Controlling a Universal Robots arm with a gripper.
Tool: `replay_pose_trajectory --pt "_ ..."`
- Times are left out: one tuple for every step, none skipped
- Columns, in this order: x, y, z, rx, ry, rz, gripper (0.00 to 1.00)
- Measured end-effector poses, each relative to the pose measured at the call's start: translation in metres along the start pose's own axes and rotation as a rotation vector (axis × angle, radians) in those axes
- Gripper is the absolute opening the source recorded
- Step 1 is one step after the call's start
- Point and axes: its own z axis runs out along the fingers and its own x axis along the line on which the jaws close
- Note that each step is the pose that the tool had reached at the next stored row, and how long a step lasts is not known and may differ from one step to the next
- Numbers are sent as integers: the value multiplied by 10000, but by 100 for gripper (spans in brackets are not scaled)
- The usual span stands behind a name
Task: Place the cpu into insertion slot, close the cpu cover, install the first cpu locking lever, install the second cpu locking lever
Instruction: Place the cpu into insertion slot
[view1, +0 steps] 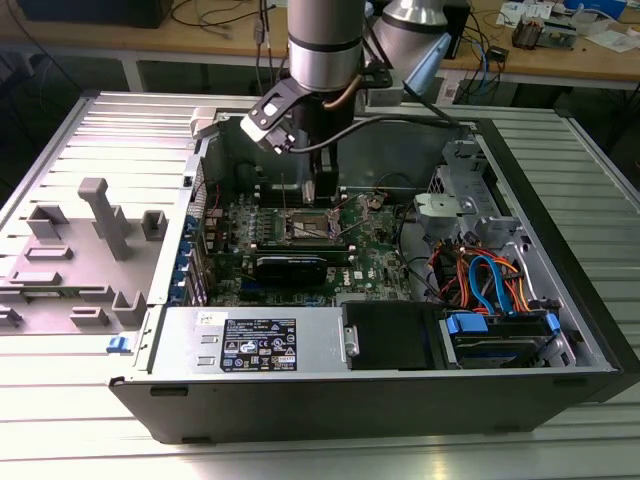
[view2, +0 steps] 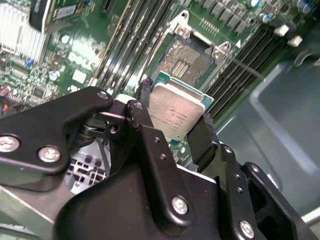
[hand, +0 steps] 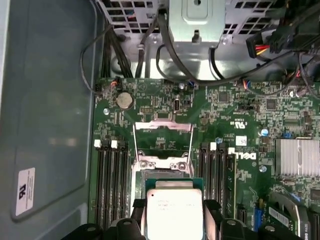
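Gripping: jaws closed on the cpu, pinching two opposite edges; its metal top faces the camera in both wrist views.
Handling: a light, stiff, flat chip. Its smooth edges could slip or tilt, so I judge that an even, modest pinch on the edges suits it, keeping off the underside.
Position: cpu hangs over the insertion slot, apart from it and not yet seated.
Slot: the dark pin field lies bare and is probably fragile, so the chip wants to meet it level.
Cover: cpu cover is swung open beside the slot.
Lever: thin wire lever juts clear of the slot.
Surround: memory slots flank the slot on both sides; the open computer case lies on the counter.
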Motion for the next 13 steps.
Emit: replay_pose_trajectory --pt "1 -18 11 -1 0 -1 54" --pt "4 -39 21 0 0 -2 54" --pt "6 -57 27 0 0 -1 54" --pt "8 -80 36 0 0 -2 54" --pt "10 -95 43 0 0 -3 54" --pt "12 -113 50 0 0 -4 54" --pt "12 -120 54 1 0 -3 54" --pt "11 -122 55 2 -3 -4 54" --pt "12 -122 55 2 -3 -5 54" --pt "12 -122 56 1 -1 -5 54" --pt "12 -123 57 0 -1 -4 54" --pt "12 -130 62 0 0 -4 54" --pt "12 -135 64 0 0 -4 54"
